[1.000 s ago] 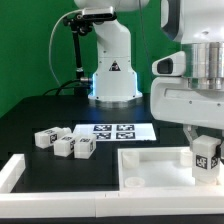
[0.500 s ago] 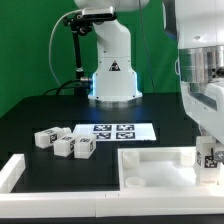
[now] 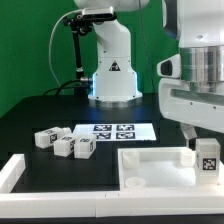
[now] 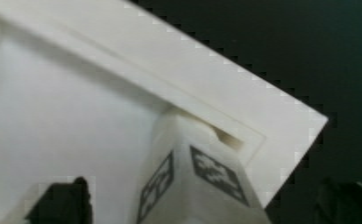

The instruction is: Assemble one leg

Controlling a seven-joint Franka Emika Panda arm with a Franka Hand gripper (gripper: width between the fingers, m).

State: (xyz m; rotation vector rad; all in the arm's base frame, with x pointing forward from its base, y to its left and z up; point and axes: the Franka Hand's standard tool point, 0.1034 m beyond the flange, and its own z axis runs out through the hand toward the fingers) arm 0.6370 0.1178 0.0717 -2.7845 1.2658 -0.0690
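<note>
The leg (image 3: 206,156) is a short, chunky white post with black-and-white square tags on its sides. It stands upright at the corner of the flat white panel (image 3: 150,165), on the exterior view's right. The gripper (image 3: 205,150) is open around the leg. Three more legs (image 3: 62,143) lie together on the black table (image 3: 40,115), near the marker board (image 3: 112,130). A green wall (image 3: 25,40) is behind.
</note>
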